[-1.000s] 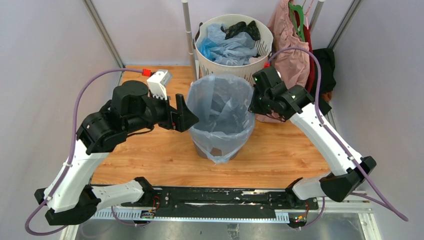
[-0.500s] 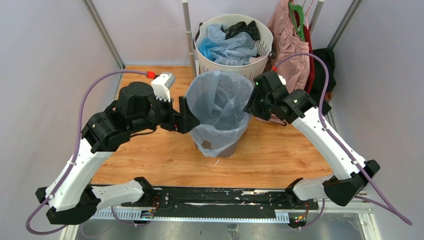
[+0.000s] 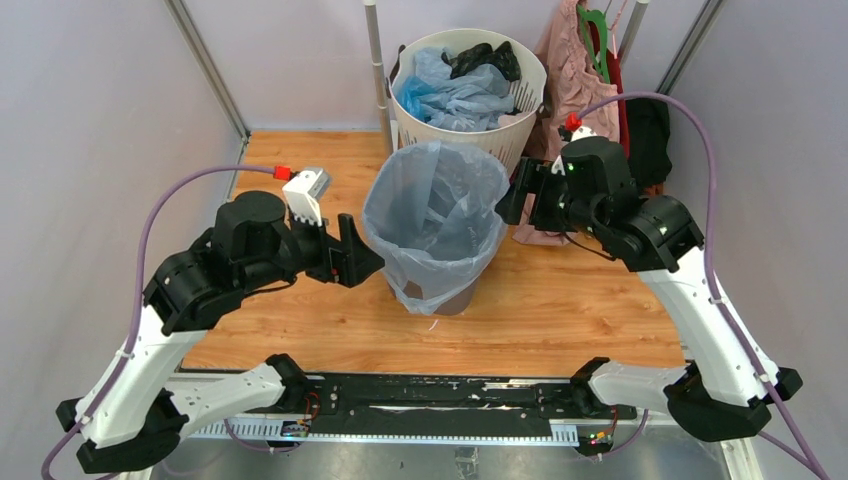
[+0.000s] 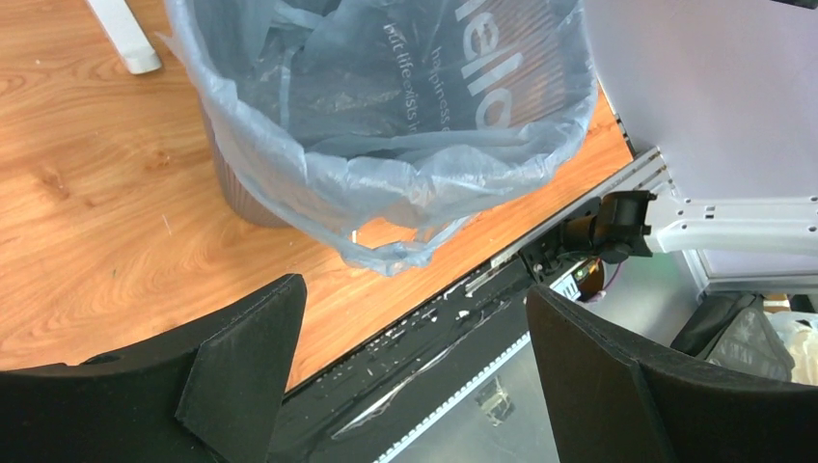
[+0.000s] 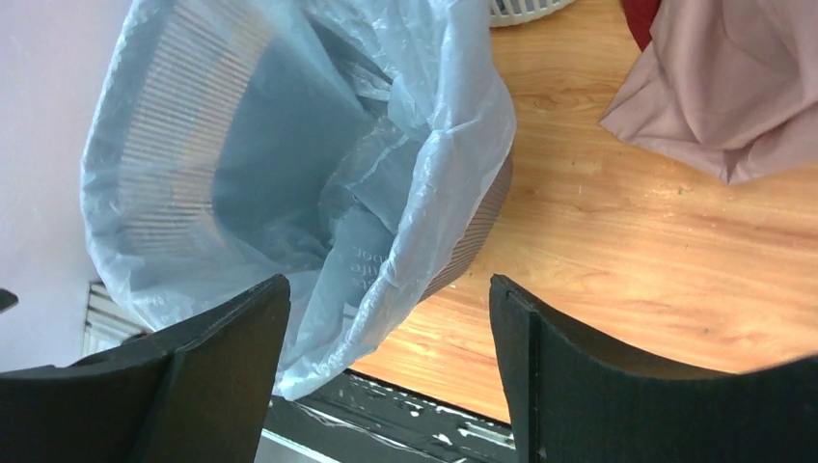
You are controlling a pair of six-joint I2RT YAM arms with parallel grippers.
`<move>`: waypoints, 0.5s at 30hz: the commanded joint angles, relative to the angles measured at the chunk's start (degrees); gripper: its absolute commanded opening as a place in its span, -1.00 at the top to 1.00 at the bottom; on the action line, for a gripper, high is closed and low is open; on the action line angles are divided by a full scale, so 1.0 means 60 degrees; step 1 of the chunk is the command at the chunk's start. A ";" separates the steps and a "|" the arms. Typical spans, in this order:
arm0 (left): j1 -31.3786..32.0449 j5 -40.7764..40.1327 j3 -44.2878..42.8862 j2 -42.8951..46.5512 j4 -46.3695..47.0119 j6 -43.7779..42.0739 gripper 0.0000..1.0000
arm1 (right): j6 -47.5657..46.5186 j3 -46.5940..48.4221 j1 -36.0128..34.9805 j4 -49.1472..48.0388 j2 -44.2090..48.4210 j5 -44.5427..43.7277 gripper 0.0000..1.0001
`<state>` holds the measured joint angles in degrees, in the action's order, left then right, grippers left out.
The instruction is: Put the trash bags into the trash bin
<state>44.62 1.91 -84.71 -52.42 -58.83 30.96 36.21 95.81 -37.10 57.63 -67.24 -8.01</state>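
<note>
The blue bag (image 3: 432,200) lines the bin (image 3: 456,298), the left claw (image 3: 366,250) and right claw (image 3: 511,193) hang wide and empty, and more bags (image 3: 455,100) wait in the basket (image 3: 497,143).

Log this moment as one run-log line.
scene: pale blue see-through plastic bag lining dark grey mesh bin, edge folded over rim | left gripper: open, empty | right gripper: open, empty

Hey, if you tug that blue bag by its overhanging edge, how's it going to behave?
Probably floppy: the pale blue trash bag is thin, crinkled and see-through, sagging over the rim. Likely very light. The mesh trash bin narrows downward, so a hard sideways pull might tip it.
</note>
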 commanded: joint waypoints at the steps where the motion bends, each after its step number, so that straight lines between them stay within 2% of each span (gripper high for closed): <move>1: 0.0075 -0.0135 0.0477 0.0386 0.0123 0.0188 -0.79 | -0.1689 0.0162 -0.0126 0.0357 -0.0101 0.0818 -0.56; 5: 0.0063 -0.0167 0.0690 0.0505 0.0151 0.0232 -0.78 | -0.1930 0.0352 -0.0124 0.0482 -0.0165 0.0483 -0.48; 7: 0.0063 -0.0198 0.0739 0.0534 0.0157 0.0249 -0.78 | -0.1831 0.0396 -0.0121 0.0298 -0.0191 0.1006 0.04; 10: 0.0063 -0.0190 0.0791 0.0526 0.0159 0.0247 -0.77 | -0.1453 -0.0225 -0.0116 -0.0251 0.0031 0.2129 0.58; 12: 0.0063 -0.0187 0.0826 0.0534 0.0143 0.0272 -0.77 | -0.1072 -0.0883 -0.0124 -0.0559 0.0496 0.2621 0.65; 15: 0.0072 -0.0261 0.1005 0.0645 0.0153 0.0307 -0.76 | -0.0113 -0.2822 -0.0149 -0.2101 0.1938 0.3616 0.45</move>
<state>44.62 0.99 -79.81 -49.56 -58.81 32.18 29.36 89.62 -37.15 53.69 -64.75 4.10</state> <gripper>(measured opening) 0.884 0.228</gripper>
